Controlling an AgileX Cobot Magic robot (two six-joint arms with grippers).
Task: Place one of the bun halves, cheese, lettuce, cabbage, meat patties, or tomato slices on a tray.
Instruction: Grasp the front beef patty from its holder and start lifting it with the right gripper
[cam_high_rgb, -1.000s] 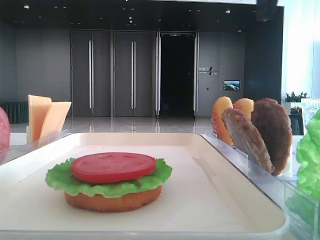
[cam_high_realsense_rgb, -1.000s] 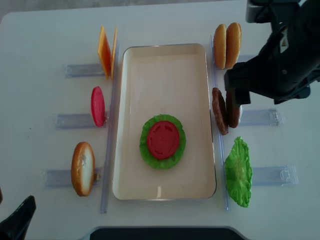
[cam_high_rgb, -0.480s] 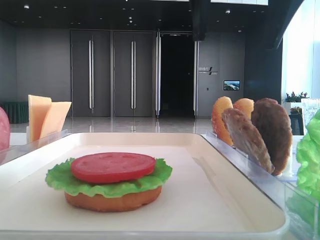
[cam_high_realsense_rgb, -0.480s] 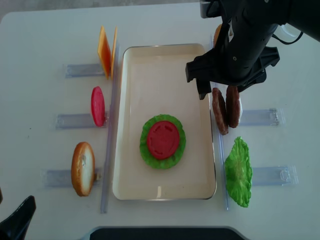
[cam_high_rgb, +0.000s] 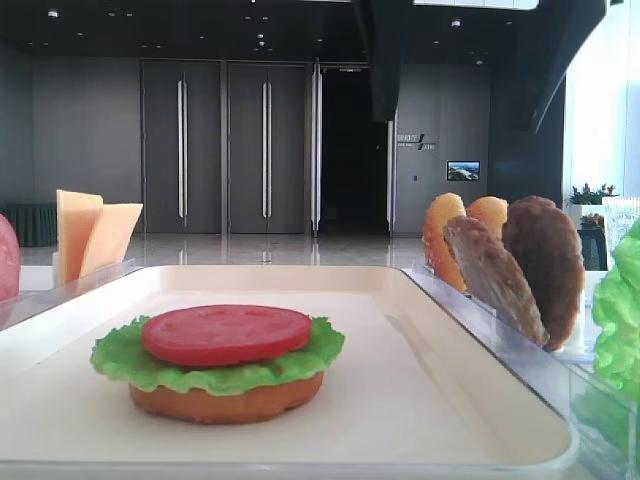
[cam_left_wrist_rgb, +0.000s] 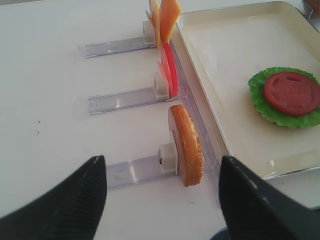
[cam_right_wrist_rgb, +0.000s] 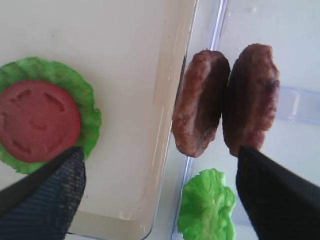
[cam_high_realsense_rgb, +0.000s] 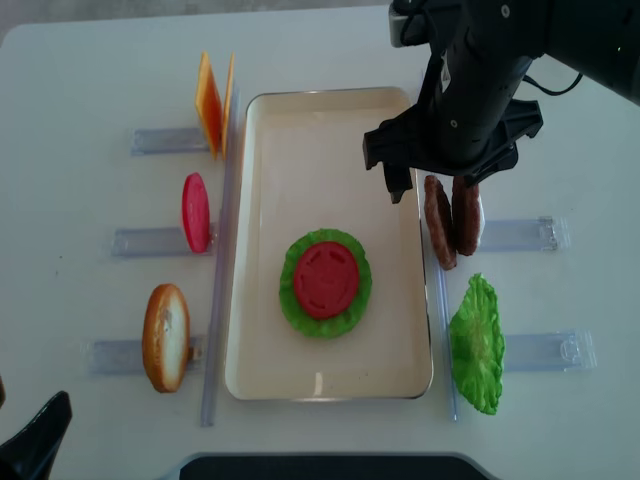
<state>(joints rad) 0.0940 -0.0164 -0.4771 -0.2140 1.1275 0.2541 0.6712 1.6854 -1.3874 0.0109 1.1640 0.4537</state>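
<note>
Overhead view — right gripper (cam_high_realsense_rgb: 440, 185) spread above meat patties (cam_high_realsense_rgb: 451, 220).

Bun halves (cam_high_realsense_rgb: 432, 70) — mostly hidden behind the right arm (cam_high_realsense_rgb: 470, 80).

Large office-style lobby, suggested by dark panelled double doors (cam_high_rgb: 225, 148), polished floor, recessed ceiling lights, small wall screen (cam_high_rgb: 462, 170), white table (cam_high_realsense_rgb: 90, 80)

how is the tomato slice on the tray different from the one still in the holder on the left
The tomato slice on the tray lies flat on the lettuce leaf as the top of the stack; the tomato slice in the holder stands on edge, left of the tray. From above, the first shows its full round face, the second only a narrow oval. The first rests on food, the second in a clear plastic holder. Both are red discs.
</note>
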